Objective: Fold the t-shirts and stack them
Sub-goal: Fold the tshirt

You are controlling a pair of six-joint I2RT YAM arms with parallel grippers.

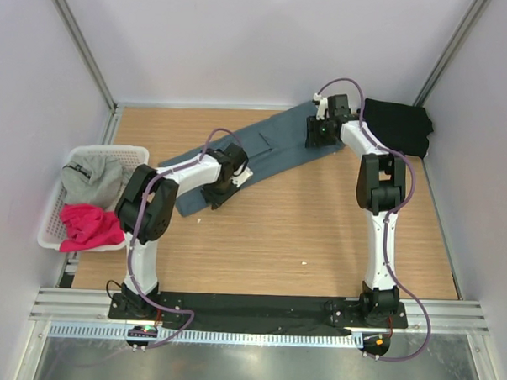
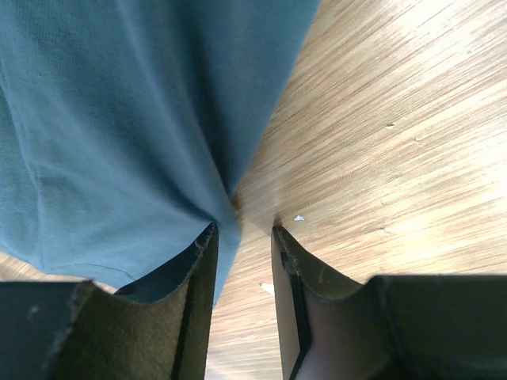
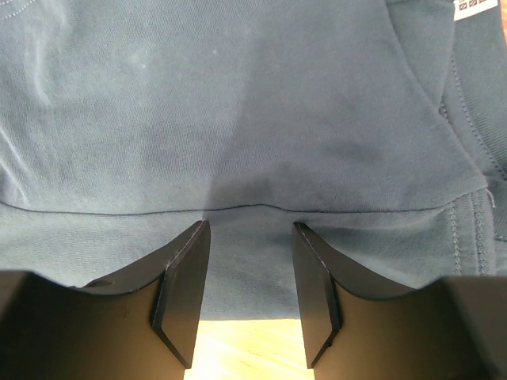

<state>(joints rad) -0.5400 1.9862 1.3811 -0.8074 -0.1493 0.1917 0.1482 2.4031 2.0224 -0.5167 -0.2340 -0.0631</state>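
Observation:
A slate blue-grey t-shirt [image 1: 272, 149] lies in a long diagonal strip across the wooden table. My left gripper [image 1: 213, 197] is down at its lower left end. In the left wrist view the gripper [image 2: 243, 231] is open, with the shirt [image 2: 119, 119] edge against the left finger and bare wood in most of the gap. My right gripper [image 1: 316, 135] is at the shirt's upper right end. In its wrist view the gripper [image 3: 249, 229] is open over the shirt's [image 3: 238, 103] hem, with flat cloth between the fingers. A black t-shirt [image 1: 399, 125] lies folded at the back right.
A white slatted basket [image 1: 130, 153] stands at the table's left edge, holding a light grey t-shirt [image 1: 90, 179] and a bright pink t-shirt [image 1: 88, 225]. White walls close in the table's back and sides. A black rail [image 1: 257, 308] runs along the near edge.

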